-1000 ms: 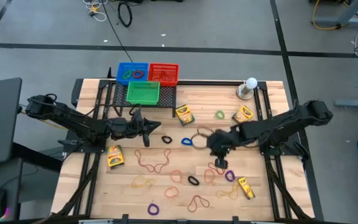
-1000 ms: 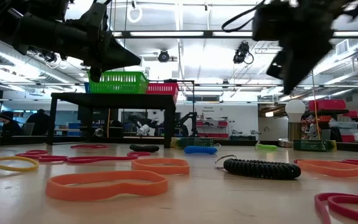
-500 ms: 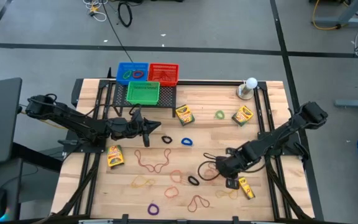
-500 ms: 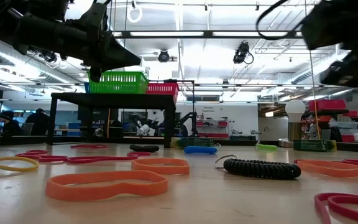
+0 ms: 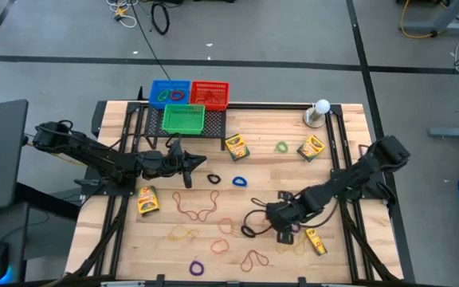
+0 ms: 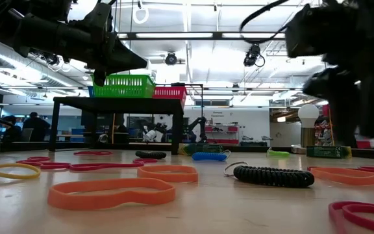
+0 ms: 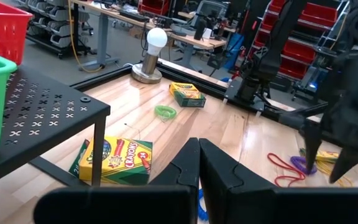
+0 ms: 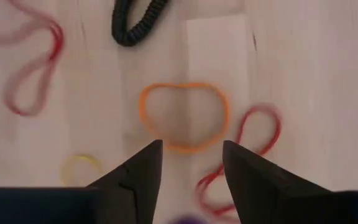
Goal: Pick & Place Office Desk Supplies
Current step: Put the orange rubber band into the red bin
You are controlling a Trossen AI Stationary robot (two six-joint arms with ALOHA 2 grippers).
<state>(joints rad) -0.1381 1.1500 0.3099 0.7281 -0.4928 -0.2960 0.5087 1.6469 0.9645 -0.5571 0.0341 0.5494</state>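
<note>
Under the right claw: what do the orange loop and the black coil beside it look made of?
Orange loop: probably rubber, matte; thin, lying limp and flat in an uneven outline. Black coil: likely plastic or rubber cord, slightly glossy, with tight ridged turns. The tabletop looks like pale, smooth wood with faint grain.

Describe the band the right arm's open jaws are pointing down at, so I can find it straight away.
Start at the right gripper, low over the table's near right part. In its wrist view, the orange rubber band lies just beyond the open jaws. It is a rounded closed loop, beside a black coiled band and thin red bands.
</note>
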